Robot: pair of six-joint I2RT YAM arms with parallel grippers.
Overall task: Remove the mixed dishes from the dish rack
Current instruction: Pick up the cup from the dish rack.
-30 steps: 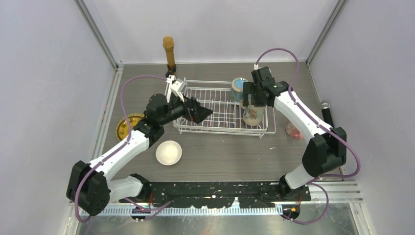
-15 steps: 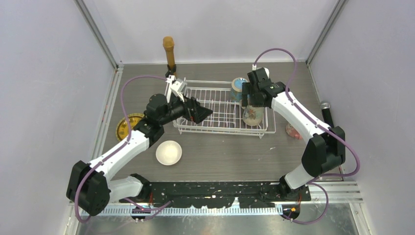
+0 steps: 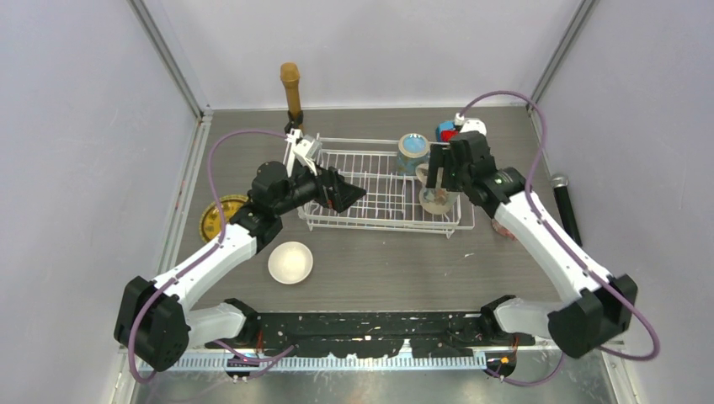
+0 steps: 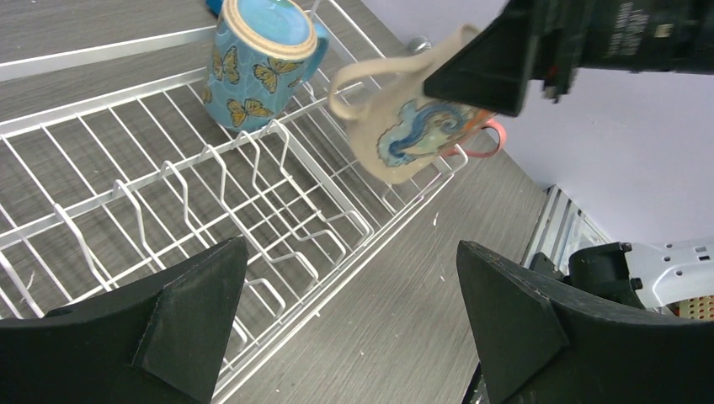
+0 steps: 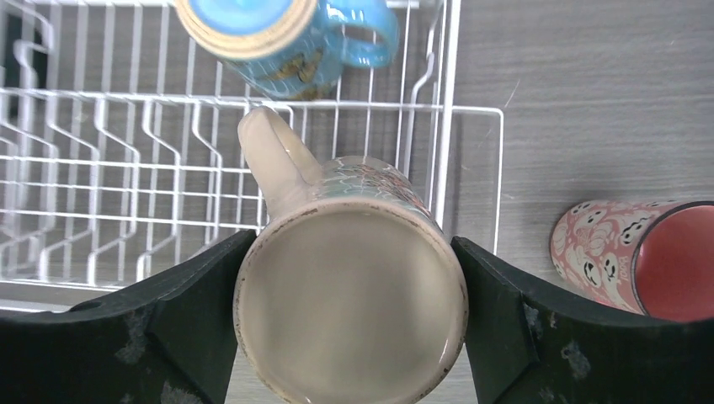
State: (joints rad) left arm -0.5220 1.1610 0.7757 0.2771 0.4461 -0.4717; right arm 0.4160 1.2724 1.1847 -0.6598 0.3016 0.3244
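Observation:
The white wire dish rack sits mid-table. My right gripper is shut on the cream patterned mug and holds it tilted above the rack's right end; the mug also shows in the left wrist view. The blue mug stands in the rack's far right corner. The pink mug lies on the table right of the rack. My left gripper is open and empty over the rack's near left edge. The white bowl and a tan plate rest on the table at left.
A brown microphone-shaped stick stands behind the rack's left end, by its upright panel. A small blue-and-red block lies behind the rack's right end. A black microphone lies by the right wall. Walls close in three sides.
The right wrist has shifted right and its elbow has swung out toward the near right, still gripping the cream mug over the rack's right end. The left arm has not moved.

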